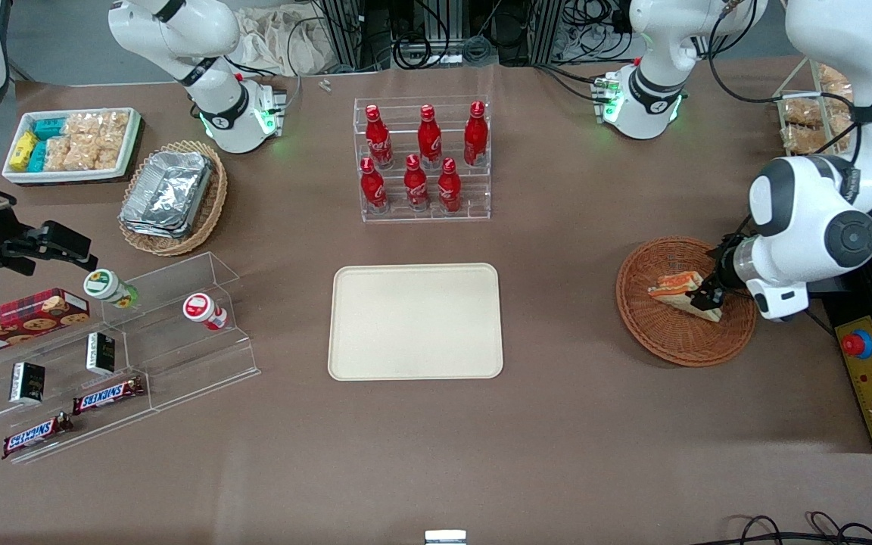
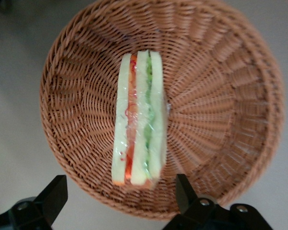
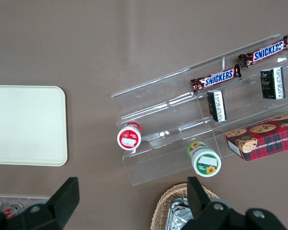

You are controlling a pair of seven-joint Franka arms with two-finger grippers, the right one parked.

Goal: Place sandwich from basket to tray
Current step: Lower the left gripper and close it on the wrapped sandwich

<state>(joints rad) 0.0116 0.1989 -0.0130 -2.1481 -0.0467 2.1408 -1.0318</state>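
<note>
Brown-covered surface (image 1: 595, 424), long, with robot bases at the edge farthest from the front camera.

Containers:
- Tray (image 1: 415, 321), cream, rectangular, rounded corners, low rim; nothing on it. Lies at mid-surface, nearer the front camera than the bottle rack.
- Clear stepped display shelf (image 1: 179, 333), toward the parked arm's end; carries two small round jars (image 1: 205, 310), two Snickers bars (image 1: 107, 393), two small dark boxes and a cookie box (image 1: 20, 322).
- Clear bottle rack (image 1: 425, 159), holding six red bottles in two rows.
- Basket (image 1: 671, 344), round, reddish-brown wicker, toward my end of the surface, well apart from the tray. Holds the sandwich (image 1: 678, 288), one wrapped wedge lying inside, its pale bread and orange, red and green layers showing edge-on in my wrist view (image 2: 137, 122).
- White bin of snack packets (image 1: 73, 144), toward the parked arm's end.
- Tan wicker basket (image 1: 205, 216) with stacked foil trays, beside that bin.

Open brown surface lies between the reddish-brown basket and the tray.

My claw (image 1: 705, 297): over the basket, well above the sandwich. Fingers (image 2: 53, 196) are spread wider than the wedge, and above it; they are not closed on it, and neither tip touches the wrap.
</note>
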